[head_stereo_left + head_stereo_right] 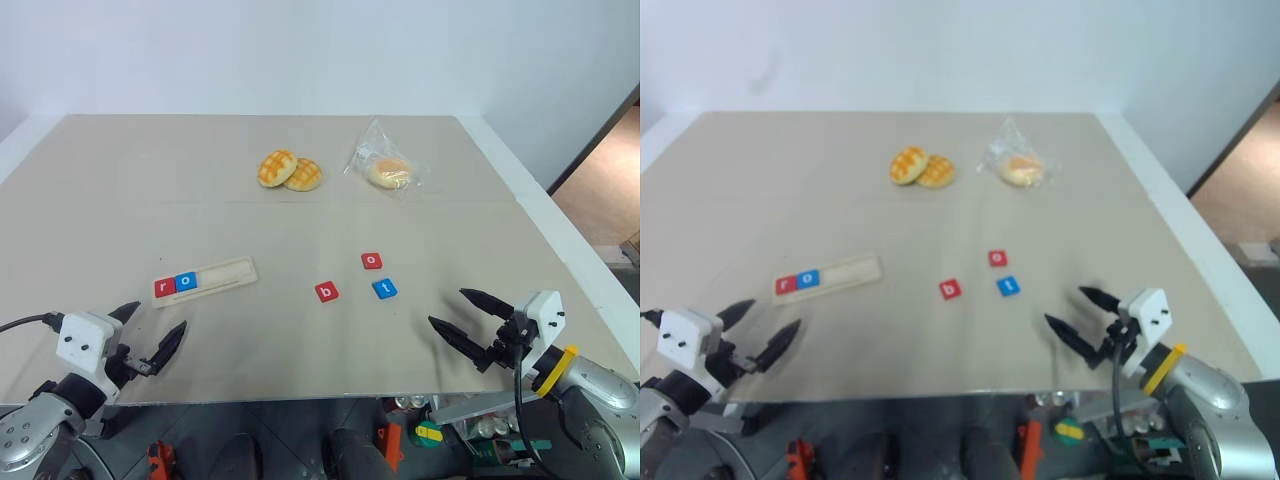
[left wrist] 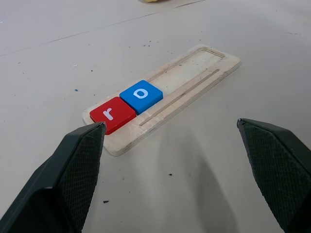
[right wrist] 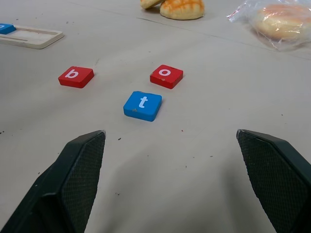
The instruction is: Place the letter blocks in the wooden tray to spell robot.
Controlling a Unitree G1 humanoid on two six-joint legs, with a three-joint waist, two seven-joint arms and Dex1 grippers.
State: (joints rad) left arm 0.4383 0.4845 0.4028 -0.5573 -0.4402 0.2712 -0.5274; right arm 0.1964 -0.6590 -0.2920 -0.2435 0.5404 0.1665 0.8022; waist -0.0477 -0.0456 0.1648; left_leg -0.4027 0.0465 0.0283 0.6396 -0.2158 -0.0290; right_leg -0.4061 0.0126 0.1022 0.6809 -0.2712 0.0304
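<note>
Head view: pale wooden tray (image 1: pixel 205 280) at table's left holds red r (image 1: pixel 164 288) and blue o (image 1: pixel 186 282); red b (image 1: pixel 327 292), red o (image 1: pixel 372 261), blue t (image 1: pixel 384 289) lie loose mid-table, buns (image 1: pixel 289 171) and a bagged roll (image 1: pixel 388 172) beyond. Left wrist view: left gripper (image 2: pixel 170 141) spread wide, empty, near the tray's filled end. Right wrist view: right gripper (image 3: pixel 170 141) spread wide, nothing between it and the t.

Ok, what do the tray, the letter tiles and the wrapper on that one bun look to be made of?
The tray looks like pale unfinished wood: matte, faint grain, routed groove. The letter tiles, such as the red r and the blue t, look like painted wood or plastic: smooth, even colour, slight sheen; which one is hard to tell. The wrapper is thin clear plastic film, crinkled and glinting.
</note>
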